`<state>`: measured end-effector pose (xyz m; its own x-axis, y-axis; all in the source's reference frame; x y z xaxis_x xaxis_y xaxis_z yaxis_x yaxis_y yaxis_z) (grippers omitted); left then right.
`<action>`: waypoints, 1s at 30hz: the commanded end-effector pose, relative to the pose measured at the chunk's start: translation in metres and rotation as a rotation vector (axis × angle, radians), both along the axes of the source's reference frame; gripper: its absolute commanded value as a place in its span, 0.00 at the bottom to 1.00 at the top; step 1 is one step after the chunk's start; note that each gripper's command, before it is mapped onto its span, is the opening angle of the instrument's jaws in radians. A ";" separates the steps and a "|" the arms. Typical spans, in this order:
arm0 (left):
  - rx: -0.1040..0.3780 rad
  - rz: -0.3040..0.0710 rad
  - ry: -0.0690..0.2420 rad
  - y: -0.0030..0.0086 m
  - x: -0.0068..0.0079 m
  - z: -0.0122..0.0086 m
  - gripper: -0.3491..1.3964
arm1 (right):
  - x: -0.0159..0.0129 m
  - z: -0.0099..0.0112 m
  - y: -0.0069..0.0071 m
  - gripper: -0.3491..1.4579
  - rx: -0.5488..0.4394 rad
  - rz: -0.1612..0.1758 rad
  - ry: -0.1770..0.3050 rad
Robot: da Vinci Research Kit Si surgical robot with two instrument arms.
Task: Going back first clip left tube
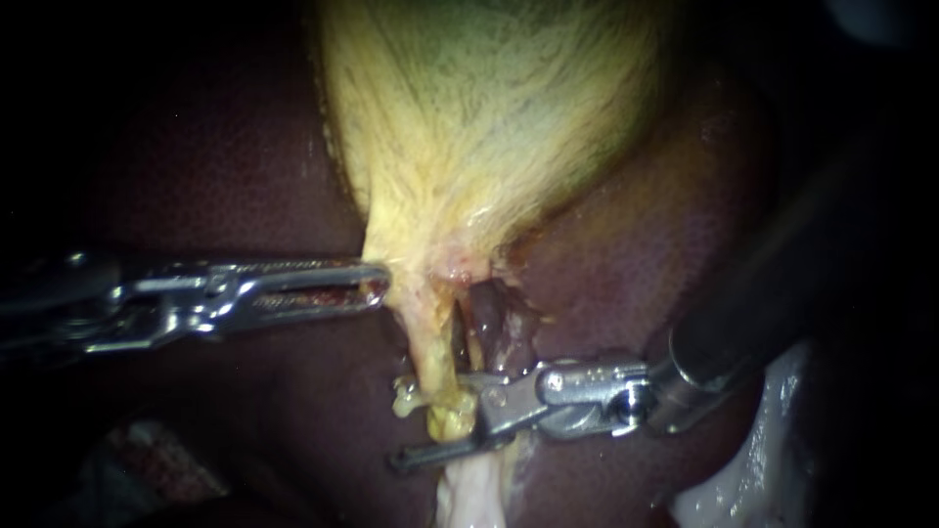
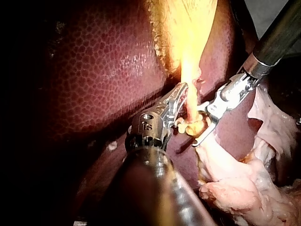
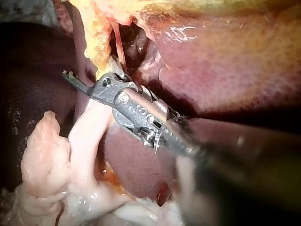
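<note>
The yellow-green gallbladder (image 1: 489, 108) narrows to a neck above two tubes. My left instrument (image 1: 380, 284) comes in level from the left, its jaws shut on the yellow tissue at the neck's left edge; the left wrist view shows those jaws (image 2: 182, 92) pressed on the same tissue. The left tube (image 1: 432, 352) is yellow and runs down to a lumpy yellow bit. My right instrument (image 1: 437, 422) has its jaws open astride that tube's lower end, one thin jaw reaching past it. A thinner reddish right tube (image 1: 470, 337) lies beside. I see no clip.
Dark red liver (image 1: 225, 166) surrounds the gallbladder on both sides. Pale whitish tissue (image 1: 471, 494) hangs below the tubes, and more of it (image 1: 748, 474) lies under the right instrument's shaft. A dark hollow (image 3: 134, 42) opens behind the tubes.
</note>
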<state>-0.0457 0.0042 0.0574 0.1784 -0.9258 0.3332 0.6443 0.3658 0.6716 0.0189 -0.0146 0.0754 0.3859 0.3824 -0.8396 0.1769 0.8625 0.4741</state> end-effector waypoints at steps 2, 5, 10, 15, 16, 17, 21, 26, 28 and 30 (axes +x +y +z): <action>0.000 0.000 0.000 0.0000 0.0000 0.0000 0.12 | 0.0001 0.0002 -0.0001 0.52 -0.022 -0.009 0.006; 0.000 0.000 0.001 0.0000 0.0000 0.0000 0.12 | 0.0002 0.0005 -0.0004 0.52 -0.051 -0.017 0.015; 0.000 -0.001 0.001 0.0000 -0.0001 0.0000 0.12 | 0.0003 0.0008 -0.0007 0.52 -0.059 -0.019 0.016; 0.000 -0.001 0.001 0.0000 -0.0001 0.0000 0.12 | 0.0004 0.0006 -0.0006 0.52 -0.005 0.016 -0.011; 0.000 0.000 0.001 0.0000 -0.0001 0.0000 0.12 | 0.0003 0.0006 -0.0004 0.52 0.014 0.032 -0.022; 0.000 0.000 0.001 0.0000 -0.0001 0.0000 0.12 | 0.0003 0.0005 -0.0002 0.52 0.029 0.043 -0.029; 0.000 0.000 0.001 0.0000 0.0000 0.0000 0.12 | -0.0001 0.0000 0.0004 0.52 0.119 0.091 -0.065; 0.000 0.000 0.000 0.0000 0.0000 0.0000 0.12 | -0.0008 -0.0007 0.0011 0.52 0.188 0.135 -0.094; 0.000 0.000 0.000 0.0000 0.0001 0.0000 0.12 | -0.0012 -0.0009 0.0012 0.52 0.206 0.151 -0.103; 0.000 0.000 0.000 0.0000 0.0001 0.0000 0.12 | -0.0016 -0.0011 0.0014 0.52 0.213 0.164 -0.109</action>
